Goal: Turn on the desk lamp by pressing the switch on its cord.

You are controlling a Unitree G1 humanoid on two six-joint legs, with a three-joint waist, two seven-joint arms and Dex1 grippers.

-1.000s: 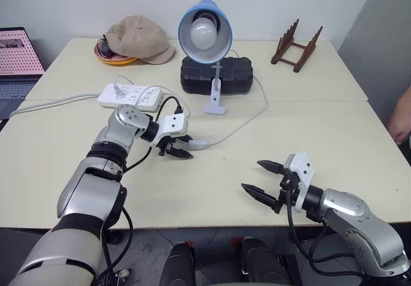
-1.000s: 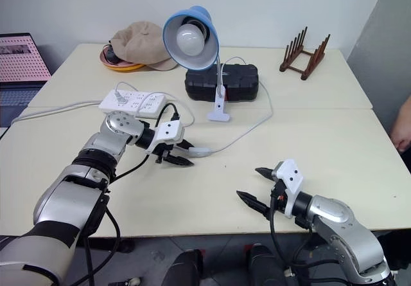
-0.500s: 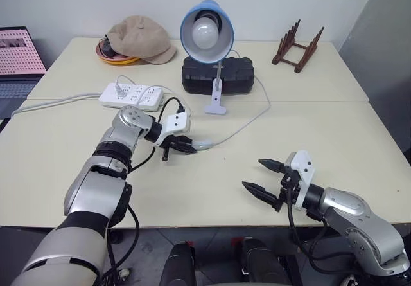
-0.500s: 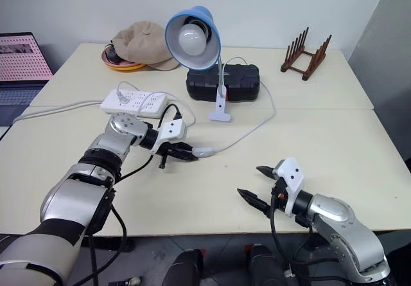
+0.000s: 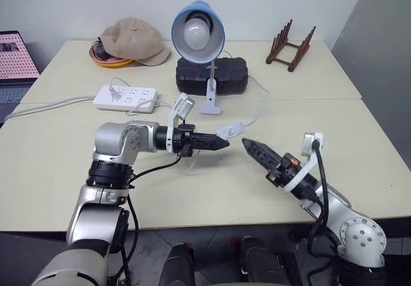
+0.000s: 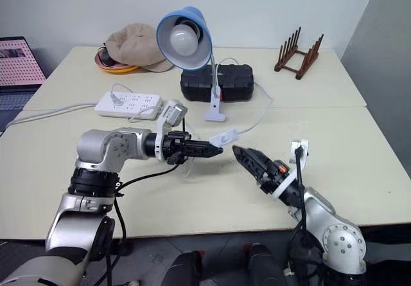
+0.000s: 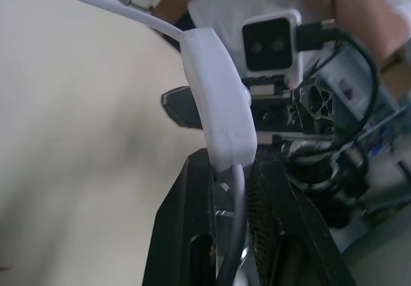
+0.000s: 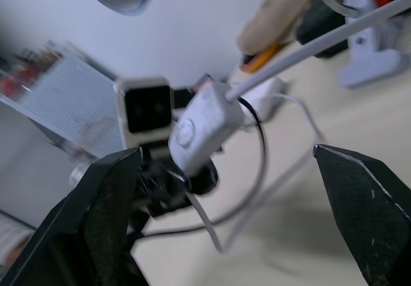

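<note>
Far left at the back, a plate (image 5: 103,56) held a tan cap (image 5: 131,37); contents under it unseen. Next to it stood the power strip (image 5: 126,97).

The left gripper (image 5: 218,143) pointed level across the table, fingers (image 7: 192,234) pinched on the lower end of the switch (image 7: 218,103), which was lifted clear of the table.

Switch judged light, rigid and smooth; cord limp, so it needs holding by the housing while the button (image 8: 186,130) is pressed.

The desk lamp (image 5: 198,32) stood behind, bulb apparently unlit.

Right gripper (image 8: 231,189) was spread wide, facing the switch, not touching it.
</note>
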